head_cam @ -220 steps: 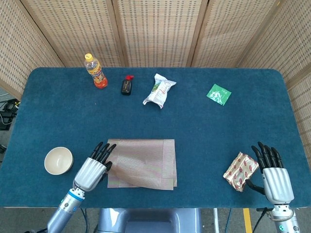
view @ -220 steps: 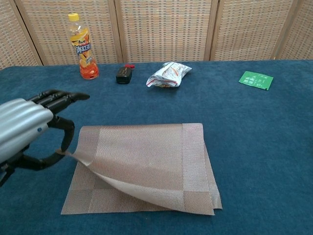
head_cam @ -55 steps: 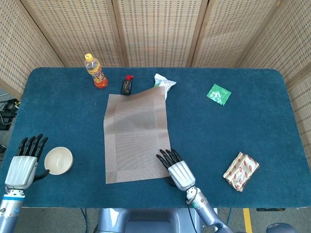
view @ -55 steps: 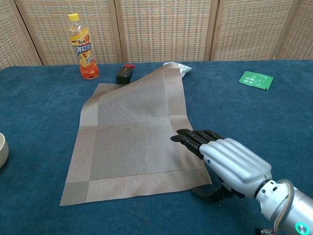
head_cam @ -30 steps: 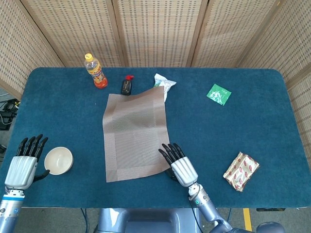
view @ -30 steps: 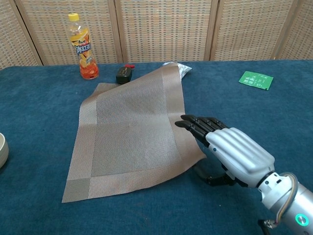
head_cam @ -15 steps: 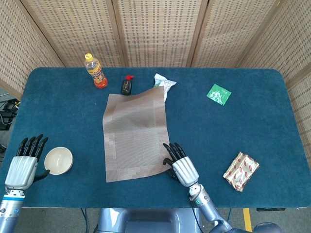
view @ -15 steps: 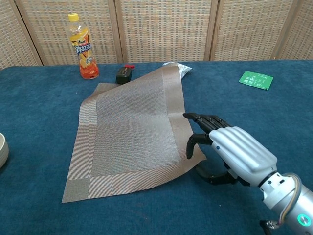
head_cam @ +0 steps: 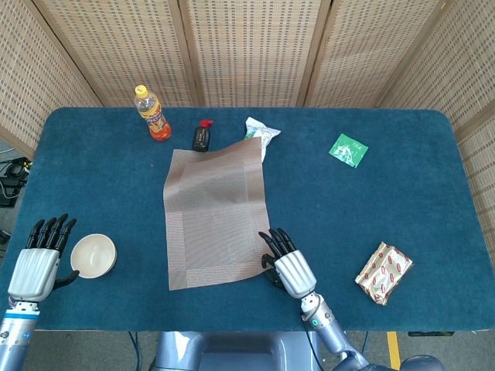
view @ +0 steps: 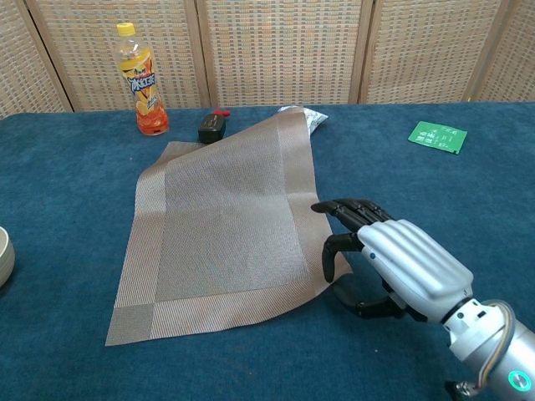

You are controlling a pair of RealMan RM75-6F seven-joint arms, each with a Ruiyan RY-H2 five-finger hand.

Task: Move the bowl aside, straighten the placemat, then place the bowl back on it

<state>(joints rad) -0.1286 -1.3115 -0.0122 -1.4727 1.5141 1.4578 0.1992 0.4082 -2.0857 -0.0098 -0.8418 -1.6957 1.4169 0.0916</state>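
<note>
The brown woven placemat [head_cam: 213, 216] lies unfolded and slightly skewed in the middle of the blue table, its far right corner overlapping a white bag. My right hand [view: 393, 263] is at the mat's near right corner; one finger [view: 330, 255] curls down onto that corner with the thumb under it, pinching it, while the other fingers stretch forward. The cream bowl [head_cam: 93, 255] sits on the cloth left of the mat, cut off by the left edge [view: 4, 255] in the chest view. Just left of the bowl, my left hand [head_cam: 35, 267] is open and holds nothing.
An orange drink bottle [head_cam: 153, 114], a small black object [head_cam: 202, 137] and a white snack bag [head_cam: 259, 133] stand along the back. A green packet [head_cam: 348, 150] lies at the back right. A red patterned packet [head_cam: 384, 271] lies near the front right edge.
The mat, folded over seven seconds ago, now lies spread out. Since then my right hand's finger has curled down onto the near right corner. The bowl has not moved, but the left hand has.
</note>
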